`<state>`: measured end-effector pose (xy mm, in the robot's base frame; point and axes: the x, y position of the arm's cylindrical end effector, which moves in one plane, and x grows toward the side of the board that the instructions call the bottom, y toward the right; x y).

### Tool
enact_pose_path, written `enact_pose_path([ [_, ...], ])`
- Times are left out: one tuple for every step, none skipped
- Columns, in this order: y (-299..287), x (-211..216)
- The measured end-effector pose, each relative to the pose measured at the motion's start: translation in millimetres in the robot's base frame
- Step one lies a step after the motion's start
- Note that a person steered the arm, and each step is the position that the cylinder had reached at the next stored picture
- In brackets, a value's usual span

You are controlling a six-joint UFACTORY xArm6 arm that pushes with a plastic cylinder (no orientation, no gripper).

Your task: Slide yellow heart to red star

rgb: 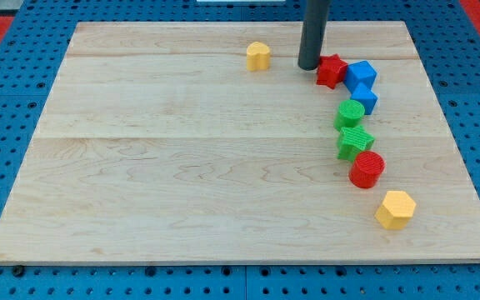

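Observation:
The yellow heart (258, 56) lies near the view's top, a little right of the middle. The red star (332, 71) lies to its right, touching a blue block (361, 75). My tip (309, 66) stands between the two, close to the red star's left edge and well right of the yellow heart.
A second blue block (364, 97), a green cylinder (349, 113), a green star (354, 142), a red cylinder (367, 169) and a yellow hexagon (395, 208) run in a curve down the view's right. The wooden board (182, 167) lies on a blue pegboard.

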<state>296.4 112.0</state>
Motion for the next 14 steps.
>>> enact_pose_path([
  [14.4, -5.7],
  [9.2, -5.6],
  [-20.5, 16.3],
  [-77.7, 44.6],
  [-143.4, 46.0],
  [-167.1, 33.6],
  [-155.5, 17.6],
  [-136.2, 5.1],
  [-122.3, -3.2],
  [-88.7, -4.7],
  [-81.9, -4.7],
  [-125.0, -9.9],
  [-122.1, -23.9],
  [-86.1, -34.3],
])
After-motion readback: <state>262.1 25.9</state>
